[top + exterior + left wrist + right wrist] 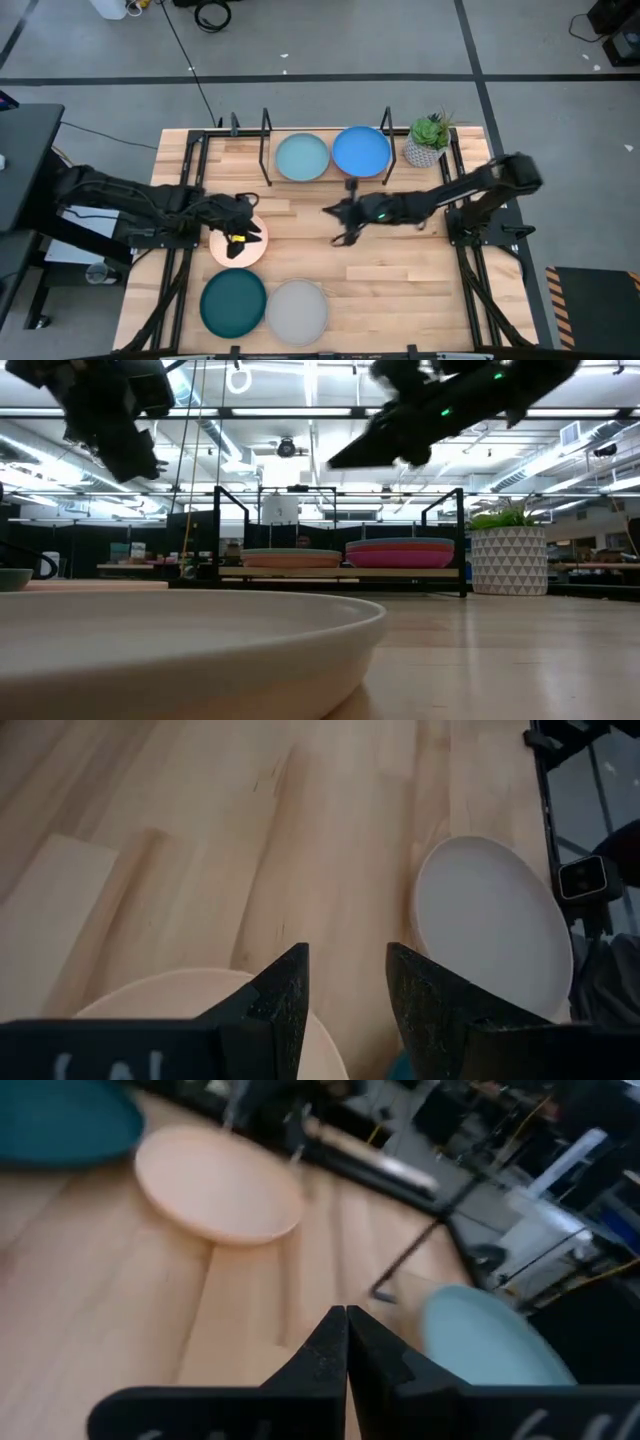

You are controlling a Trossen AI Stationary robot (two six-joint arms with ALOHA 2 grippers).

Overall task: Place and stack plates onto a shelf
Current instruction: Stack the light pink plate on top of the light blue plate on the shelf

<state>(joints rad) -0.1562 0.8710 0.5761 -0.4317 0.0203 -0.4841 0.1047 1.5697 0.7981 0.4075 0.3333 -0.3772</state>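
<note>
From overhead I see the shelf (325, 150) along the counter's (400, 280) 12 o'clock edge, its long axis running 9 to 3. Two stacks sit side by side on it, a pale aqua plate (302, 157) topping the left one and a bright blue plate (361, 151) topping the right; they nearly touch. In the low view the right stack shows a magenta plate (400, 557) under others, and the left stack a peach-toned layer. A potted plant (429, 140) stands just beside the shelf's 3 o'clock end.

Three plates lie flat on the counter. The peach plate (238, 243) is at about 9 o'clock, with my left hand (240, 222) above its 12 o'clock rim, fingers (285, 1000) parted narrowly and holding nothing. The dark teal plate (233, 303) and the light grey plate (297, 308) sit side by side at the 6 o'clock edge, rims close together, the teal just below the peach.

My right hand (345, 225) hovers over the counter's middle, pointing toward 9 o'clock, fingers (325, 1360) pressed together and empty. Bare wood lies open between the two hands and all through the 4 o'clock quarter. The black frame rails run along both side edges.
</note>
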